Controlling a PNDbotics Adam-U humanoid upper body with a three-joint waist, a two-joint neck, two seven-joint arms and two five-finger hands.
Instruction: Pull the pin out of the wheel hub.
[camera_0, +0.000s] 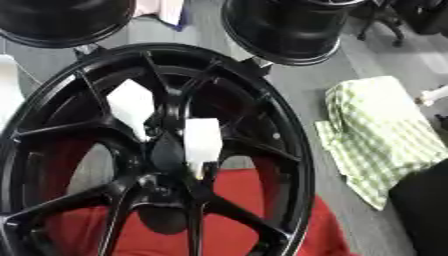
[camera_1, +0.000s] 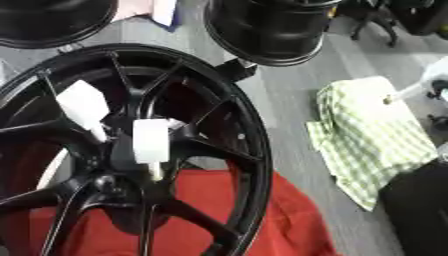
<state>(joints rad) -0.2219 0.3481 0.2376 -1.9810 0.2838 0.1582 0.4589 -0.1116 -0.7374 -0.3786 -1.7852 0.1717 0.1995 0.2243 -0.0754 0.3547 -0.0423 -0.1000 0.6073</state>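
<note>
my right hand at the right edge of both eye views; wheel hub fills the lower left.

the wheel hub (camera_0: 166, 150) is a glossy black spoked rim, standing tilted over a red cloth (camera_0: 241, 210). two white blocks sit at its centre: one (camera_0: 131, 106) up left, one (camera_0: 202, 142) just beside the middle with a thin pale stem below it, which may be the pin. a green checked cloth (camera_1: 372, 137) lies to the right, two more black rims (camera_0: 289, 30) behind.
</note>
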